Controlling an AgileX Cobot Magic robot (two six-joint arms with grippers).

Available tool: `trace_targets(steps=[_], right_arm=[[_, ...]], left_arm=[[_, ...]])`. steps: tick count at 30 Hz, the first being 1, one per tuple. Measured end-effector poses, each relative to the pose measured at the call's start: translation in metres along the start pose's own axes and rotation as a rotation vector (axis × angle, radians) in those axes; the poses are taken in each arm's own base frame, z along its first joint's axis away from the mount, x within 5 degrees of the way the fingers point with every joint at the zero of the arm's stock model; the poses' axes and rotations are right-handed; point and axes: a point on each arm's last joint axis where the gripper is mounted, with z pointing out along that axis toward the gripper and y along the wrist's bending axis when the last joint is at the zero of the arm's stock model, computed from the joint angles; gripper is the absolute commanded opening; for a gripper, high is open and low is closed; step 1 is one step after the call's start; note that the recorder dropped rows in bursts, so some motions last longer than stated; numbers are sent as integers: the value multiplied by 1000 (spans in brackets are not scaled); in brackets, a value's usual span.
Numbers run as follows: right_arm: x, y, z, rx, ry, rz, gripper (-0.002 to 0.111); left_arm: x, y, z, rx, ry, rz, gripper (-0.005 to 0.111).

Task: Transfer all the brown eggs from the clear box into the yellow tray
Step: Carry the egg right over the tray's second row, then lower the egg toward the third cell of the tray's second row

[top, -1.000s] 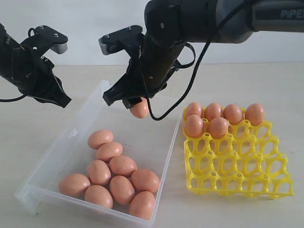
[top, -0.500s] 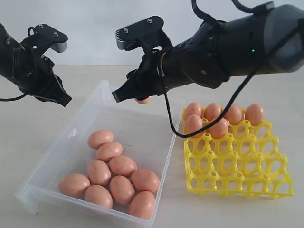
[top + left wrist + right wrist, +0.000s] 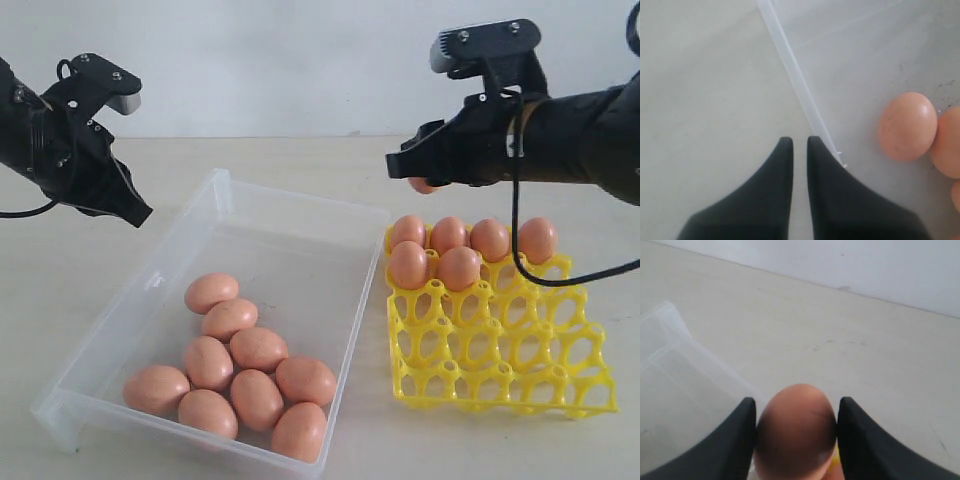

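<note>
Several brown eggs [image 3: 245,365] lie at the near end of the clear box [image 3: 300,225]. The yellow tray [image 3: 500,360] to its right holds several eggs [image 3: 470,240] in its far cups. My right gripper [image 3: 420,182] hovers above the tray's far left corner, shut on one brown egg [image 3: 796,432], which fills the gap between the black fingers. My left gripper [image 3: 135,213] hangs shut and empty above the table, left of the box. In the left wrist view its tips [image 3: 800,142] stand over the box rim [image 3: 795,75], with an egg [image 3: 907,125] inside the box.
Pale table top [image 3: 300,155] runs around box and tray. The tray's near rows [image 3: 500,375] are open cups. A black cable [image 3: 560,275] droops from the right arm over the tray's far right eggs.
The right arm has carried the egg from over the box's far end rightward to above the tray's far left corner. The left arm has not moved.
</note>
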Motion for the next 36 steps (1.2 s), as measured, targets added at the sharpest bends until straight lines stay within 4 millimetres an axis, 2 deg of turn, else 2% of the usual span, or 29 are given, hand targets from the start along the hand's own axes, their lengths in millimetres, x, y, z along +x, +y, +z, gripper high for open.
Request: trace_targets(steps=[4,8,14,19,26,36], right_arm=[[23,-15,-8,3,-70,35,0],[55,-23,-18,102,-168,32,0],[85,-29,-33,183,-222,54,0],[97,-29,-34,187,-185,55,0],[112,-29,-23,186,-130,56,0],[125,-31,-11,193,-128,56,0]], left_arm=[[-1,1,0,-11,-14,0,8],[-2,1,0,-15,-19,0,8],[-3,2,0,-27,-34,2,8],[-3,2,0,-27,-37,-2,8],[2,1,5,-37,-42,-10,8],[3,2,6,-55,-61,-11,8]])
